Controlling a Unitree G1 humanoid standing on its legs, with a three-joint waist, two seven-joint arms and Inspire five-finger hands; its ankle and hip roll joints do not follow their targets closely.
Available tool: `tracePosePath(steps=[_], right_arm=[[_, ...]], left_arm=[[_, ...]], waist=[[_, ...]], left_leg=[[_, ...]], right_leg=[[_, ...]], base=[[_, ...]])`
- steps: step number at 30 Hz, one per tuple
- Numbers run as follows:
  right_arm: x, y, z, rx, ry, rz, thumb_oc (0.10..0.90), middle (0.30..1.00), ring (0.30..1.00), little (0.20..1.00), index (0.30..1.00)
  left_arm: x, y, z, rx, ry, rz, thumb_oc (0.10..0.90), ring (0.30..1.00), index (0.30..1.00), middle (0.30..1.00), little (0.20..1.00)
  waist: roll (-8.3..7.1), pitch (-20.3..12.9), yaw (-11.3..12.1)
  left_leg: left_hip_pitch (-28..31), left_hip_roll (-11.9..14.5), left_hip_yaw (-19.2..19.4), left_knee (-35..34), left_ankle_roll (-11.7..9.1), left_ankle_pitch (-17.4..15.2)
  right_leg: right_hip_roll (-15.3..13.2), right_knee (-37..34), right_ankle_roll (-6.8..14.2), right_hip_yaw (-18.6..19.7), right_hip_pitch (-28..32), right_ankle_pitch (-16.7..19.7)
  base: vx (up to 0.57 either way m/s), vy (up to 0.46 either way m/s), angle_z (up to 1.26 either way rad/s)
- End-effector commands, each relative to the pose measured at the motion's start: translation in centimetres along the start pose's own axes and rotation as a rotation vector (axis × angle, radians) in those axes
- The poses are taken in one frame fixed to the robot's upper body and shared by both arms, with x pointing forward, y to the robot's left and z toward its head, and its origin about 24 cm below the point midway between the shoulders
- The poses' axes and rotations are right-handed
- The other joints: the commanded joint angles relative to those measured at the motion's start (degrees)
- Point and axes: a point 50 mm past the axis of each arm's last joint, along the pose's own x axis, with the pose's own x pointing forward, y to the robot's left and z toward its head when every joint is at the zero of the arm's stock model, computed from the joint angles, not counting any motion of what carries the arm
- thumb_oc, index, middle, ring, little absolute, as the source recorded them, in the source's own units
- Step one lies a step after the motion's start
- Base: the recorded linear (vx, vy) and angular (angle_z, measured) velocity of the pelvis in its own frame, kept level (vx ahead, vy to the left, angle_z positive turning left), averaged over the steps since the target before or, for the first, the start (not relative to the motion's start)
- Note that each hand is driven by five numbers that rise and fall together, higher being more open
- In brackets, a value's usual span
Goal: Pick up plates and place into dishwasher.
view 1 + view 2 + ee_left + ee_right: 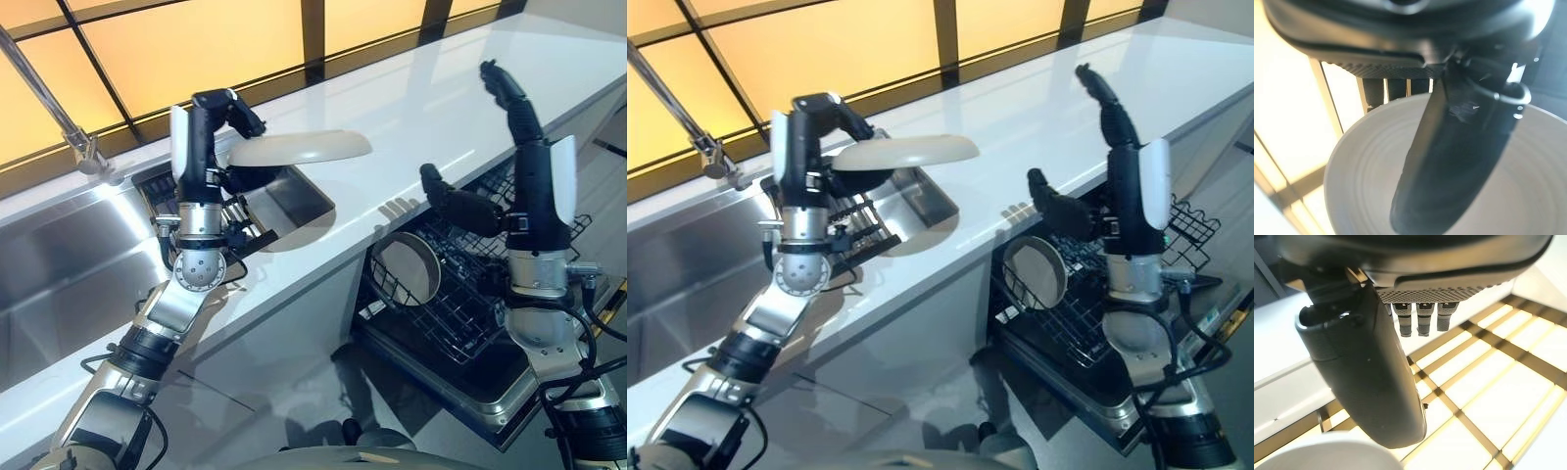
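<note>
The white worktop point(441, 108) spans the scene, the open dishwasher rack point(460, 294) at its 5 o'clock. The left hand point(220, 113) pinches a white plate point(299, 148), which juts toward 3 o'clock above the worktop. The right hand point(505, 93) is raised, fingers loose.

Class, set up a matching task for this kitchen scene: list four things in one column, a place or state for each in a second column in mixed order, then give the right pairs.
Things:
1. left robot hand
2. right robot hand
3. white plate
4. pan

Places or states:
A. standing on edge in the dishwasher rack
B. raised, fingers open, holding nothing
C. held tilted above the counter
D. closed on the plate's rim

Pairs: 1-D, 2-B, 3-C, 4-A
</note>
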Motion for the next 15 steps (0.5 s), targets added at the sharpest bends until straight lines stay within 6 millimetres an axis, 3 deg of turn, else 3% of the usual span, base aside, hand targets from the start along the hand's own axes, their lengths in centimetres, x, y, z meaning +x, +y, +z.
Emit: tracePosePath(steps=[1, 7, 15], right_arm=[[2.3, -0.7, 1.7, 0.088, -0.111, -0.005, 0.8, 0.9, 0.9, 0.9, 0.9], [2.4, -0.1, 0.4, 0.093, -0.028, 0.013, 0.8, 0.9, 0.9, 0.9, 0.9], [2.9, 0.3, 0.6, 0.11, -0.023, 0.028, 0.8, 0.9, 0.9, 0.9, 0.9]], left_arm=[[4.2, -0.4, 4.1, -0.104, -0.219, 0.032, 0.1, 0.3, 0.3, 0.3, 0.2], [4.4, -1.6, 5.0, -0.159, -0.235, -0.009, 0.1, 0.3, 0.3, 0.3, 0.2], [4.3, -2.5, 5.7, -0.216, -0.229, -0.044, 0.1, 0.3, 0.3, 0.3, 0.2]], waist=[[-0.45, -5.5, 1.0], [-0.75, -5.3, 0.9], [-0.77, -5.2, 1.1]], left_leg=[[1.3, -2.9, -0.8, 0.4, 3.4, -8.8], [1.2, -2.8, -0.7, 0.4, 3.4, -8.9], [1.1, -2.8, -0.9, 0.4, 3.4, -8.8]], right_leg=[[4.4, 0.3, 1.3, -0.9, 1.7, -5.1], [4.4, 0.3, 1.3, -0.9, 1.7, -4.9], [4.5, 0.3, 1.2, -0.8, 1.5, -4.7]], base=[[0.0, -0.002, -0.05], [0.0, -0.001, -0.01], [0.0, 0.0, 0.0]])
